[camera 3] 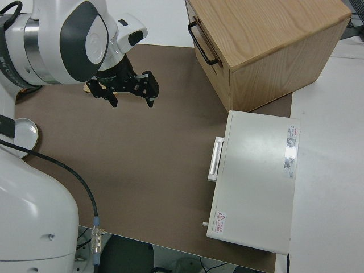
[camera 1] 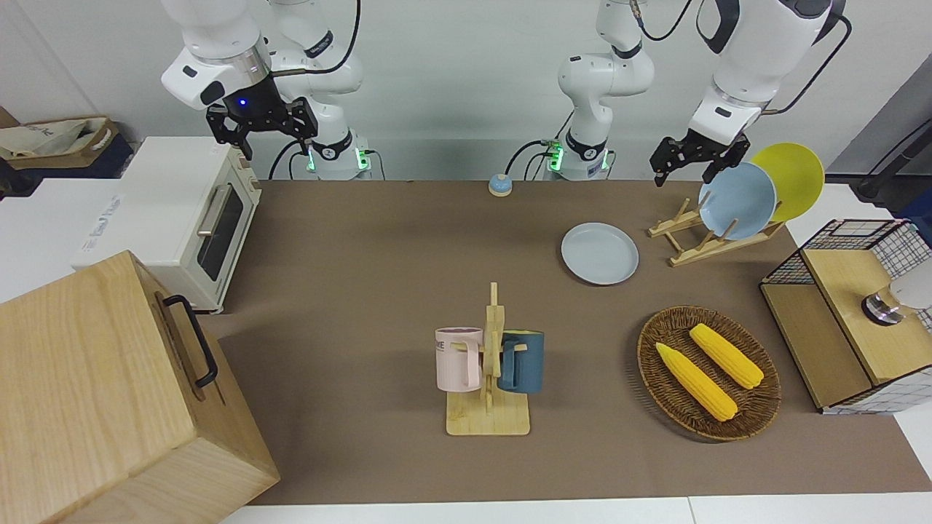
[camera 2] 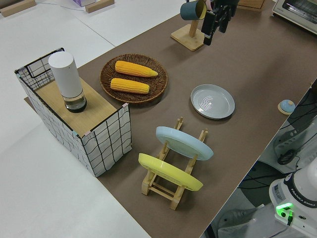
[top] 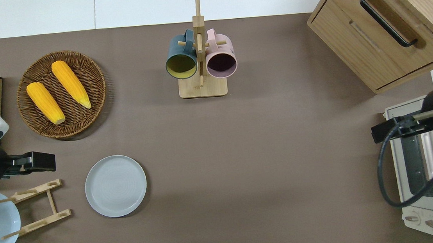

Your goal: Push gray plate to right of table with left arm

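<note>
One bench (camera 1: 378,240) topped with a brown sheet carries everything. One wooden cabinet (camera 1: 102,393) with a black handle and one white toaster oven (camera 1: 189,218) sit at the right arm's end; one wire basket (camera 1: 852,320) holding a white cylinder stands at the left arm's end. One wicker tray (top: 61,94) holds two corn cobs (top: 70,84). One mug tree (top: 200,60) carries two mugs, one teal and one pink. One wooden plate rack (camera 1: 710,236) holds two plates on edge, one sky-blue (camera 1: 737,201) and one yellow (camera 1: 790,178).

The single gray plate (top: 115,185) lies flat on the bench, just beside the rack toward the right arm's end, nearer to the robots than the wicker tray.

The left gripper (camera 1: 699,161) hangs in the air over the bench between the wicker tray and the rack, touching nothing, its fingers spread and empty. The right arm is parked, its gripper (camera 1: 262,124) likewise spread open.

One small blue bell (camera 1: 499,185) sits at the bench edge nearest the robots
</note>
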